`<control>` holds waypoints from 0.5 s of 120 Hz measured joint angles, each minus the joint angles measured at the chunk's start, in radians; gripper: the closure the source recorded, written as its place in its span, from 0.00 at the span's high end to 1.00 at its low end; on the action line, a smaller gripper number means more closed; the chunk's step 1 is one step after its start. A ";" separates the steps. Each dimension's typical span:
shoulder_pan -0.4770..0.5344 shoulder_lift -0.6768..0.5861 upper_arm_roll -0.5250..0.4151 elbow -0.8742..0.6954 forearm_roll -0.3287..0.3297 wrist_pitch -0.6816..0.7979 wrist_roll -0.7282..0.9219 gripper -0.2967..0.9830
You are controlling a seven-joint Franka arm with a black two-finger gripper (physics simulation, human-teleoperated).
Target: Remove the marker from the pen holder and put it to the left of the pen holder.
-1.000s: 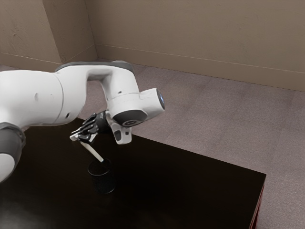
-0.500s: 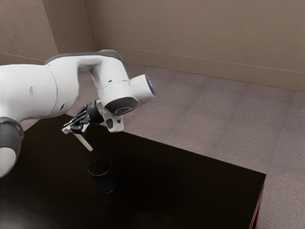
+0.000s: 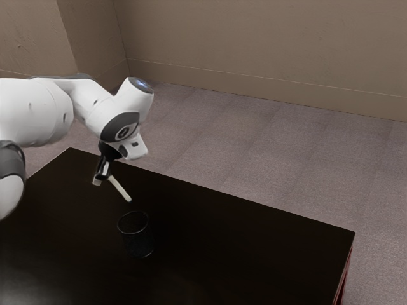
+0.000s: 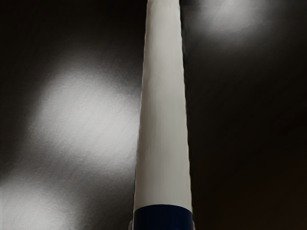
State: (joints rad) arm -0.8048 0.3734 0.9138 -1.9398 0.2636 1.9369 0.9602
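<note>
So the gripper (image 3: 103,175) is pinching the marker (image 3: 121,189) between its fingers, up over the table (image 3: 254,254). The fingers are tiny and dark in the exterior view, and the spot where they meet the marker is pretty hard to make out.

The marker is out of the holder (image 3: 137,236) and tilted, its pale free end sloping down toward the exterior view's right. That end is near the holder's rim but apart from it – can't tell if it's right above the opening or off to one side.

Holder's upright on the table. The rim reads okay, but the dark wall pretty much melts into the dark tabletop, and the inside is too dark to read.

In the wrist view the marker is a long pale barrel with a dark blue part (image 4: 163,218) nearest the gripper, and both ends are cut off. Behind it there are blurry bright patches (image 4: 91,120) on a dark surface.

The arm (image 3: 32,111) is cut off at the exterior view's left, and the table's near side is cropped too.
</note>
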 joint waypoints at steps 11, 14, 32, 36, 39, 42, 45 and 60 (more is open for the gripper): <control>0.005 0.000 0.011 -0.008 -0.051 0.061 0.034 0.18; 0.006 0.000 0.017 -0.009 -0.064 0.074 0.043 0.18; 0.014 0.000 0.060 -0.014 -0.151 0.134 0.106 0.18; 0.014 0.000 0.074 -0.023 -0.178 0.147 0.123 0.18; 0.014 0.000 0.080 -0.030 -0.196 0.156 0.135 0.18; 0.018 0.001 0.085 -0.036 -0.211 0.163 0.146 0.18; 0.022 0.001 0.088 -0.041 -0.225 0.170 0.158 0.18; 0.044 0.003 0.092 -0.092 -0.298 0.212 0.215 0.18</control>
State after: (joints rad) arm -0.7605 0.3767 1.0055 -2.0319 -0.0341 2.1485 1.1755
